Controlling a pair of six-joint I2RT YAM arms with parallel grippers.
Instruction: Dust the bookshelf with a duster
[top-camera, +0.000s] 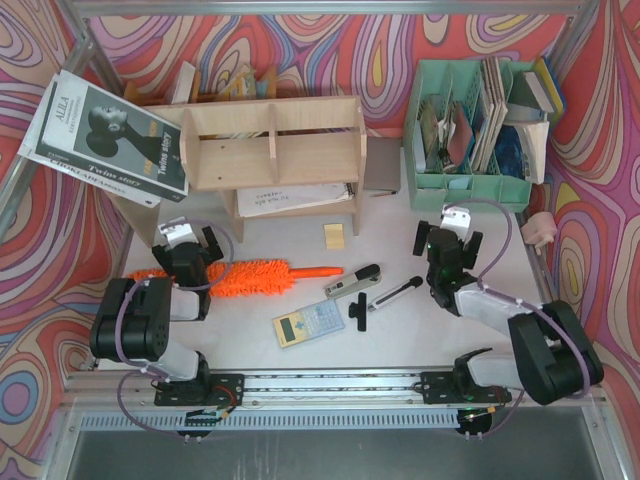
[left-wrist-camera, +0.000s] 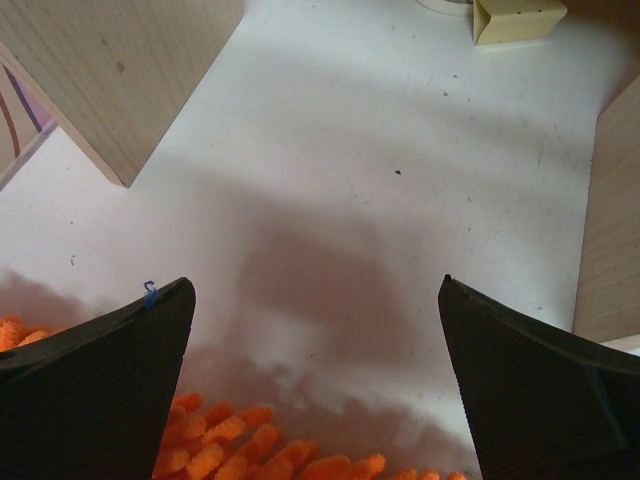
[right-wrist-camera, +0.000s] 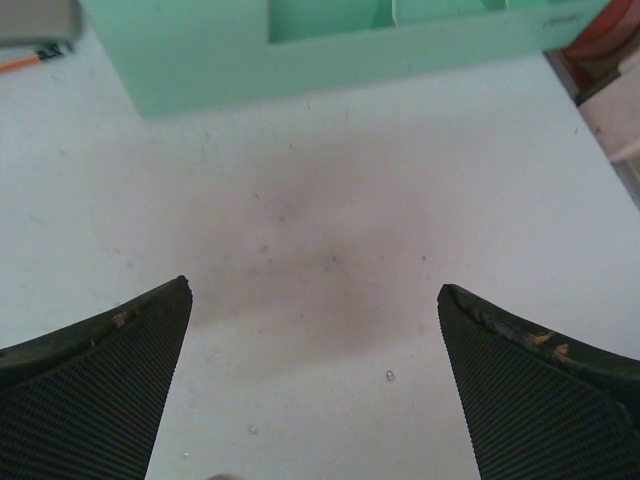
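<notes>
The bookshelf (top-camera: 270, 140), a low two-tier plywood unit, stands at the back of the white table. Its wooden side panels (left-wrist-camera: 130, 70) show in the left wrist view. The orange fluffy duster (top-camera: 255, 275) lies flat in front of the shelf, its thin handle pointing right. My left gripper (top-camera: 192, 236) hovers open over the duster's left part. In its wrist view the left gripper (left-wrist-camera: 315, 283) has orange fluff (left-wrist-camera: 230, 455) at the bottom edge below the jaws, nothing between them. My right gripper (top-camera: 447, 232) stands open over bare table, and the right wrist view shows the same gripper (right-wrist-camera: 312, 287) empty.
A book (top-camera: 105, 135) leans at the back left. A mint-green file organiser (top-camera: 470, 120) (right-wrist-camera: 330, 50) stands at the back right. A calculator (top-camera: 308, 322), a stapler (top-camera: 352, 280), a white pen-like tool (top-camera: 385, 297) and a yellow note pad (top-camera: 334, 235) (left-wrist-camera: 515, 18) lie mid-table.
</notes>
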